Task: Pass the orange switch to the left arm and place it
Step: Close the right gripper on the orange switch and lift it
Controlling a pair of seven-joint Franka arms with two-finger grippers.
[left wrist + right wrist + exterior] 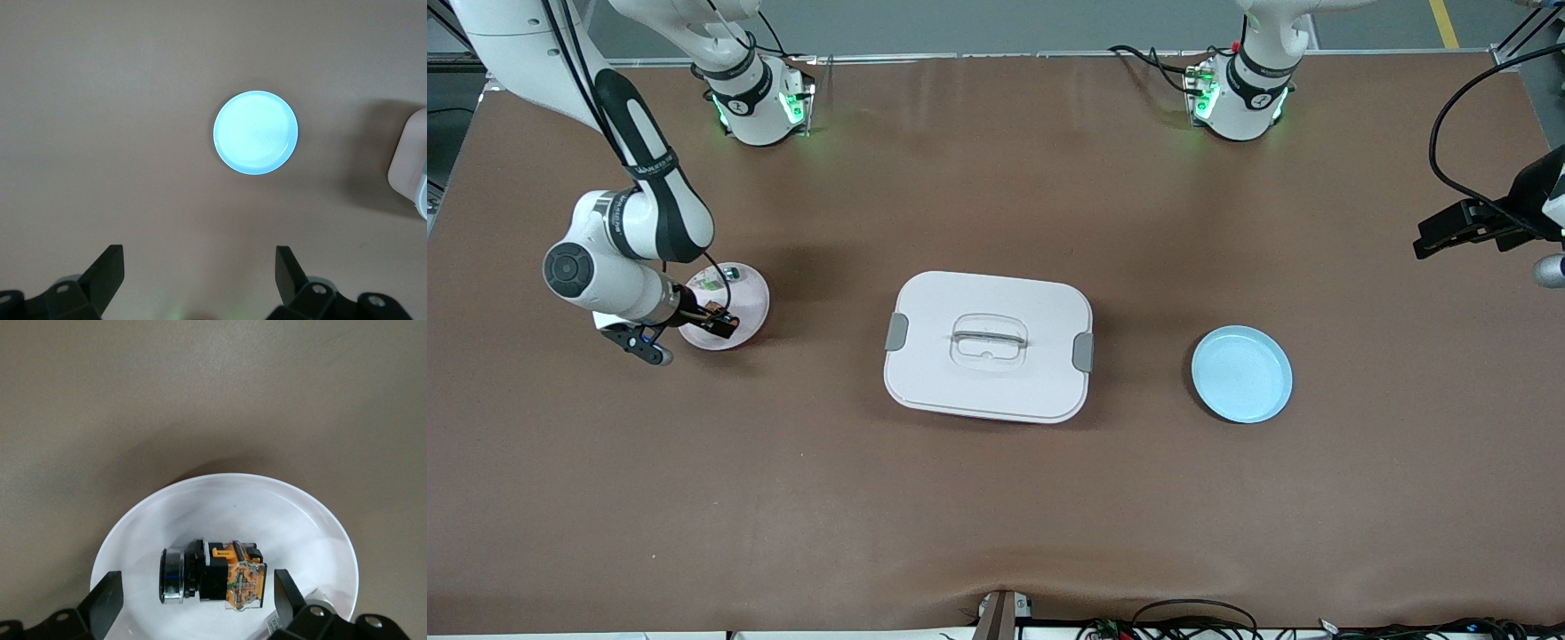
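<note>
White box (989, 347), lid on, grey side clips, clear handle, sits mid-tabletop between two small plates and blocks the straight line from one to the other. Brown matte tabletop (996, 498) with cables along the edge nearest the front camera; grey floor past the arm bases.

Pink plate (749, 302) lies toward the right arm's end. On it rests the orange switch (213, 577), lying on its side, with a second small switch (710, 284) near the plate's rim. Right claw (193, 600) is low over this plate, fingers (107, 600) spread to either side of the orange switch, not pinching it.

Blue plate (1242, 373) lies toward the left arm's end. Left claw (199, 277) waits high above the tabletop beside it, fingers spread.
</note>
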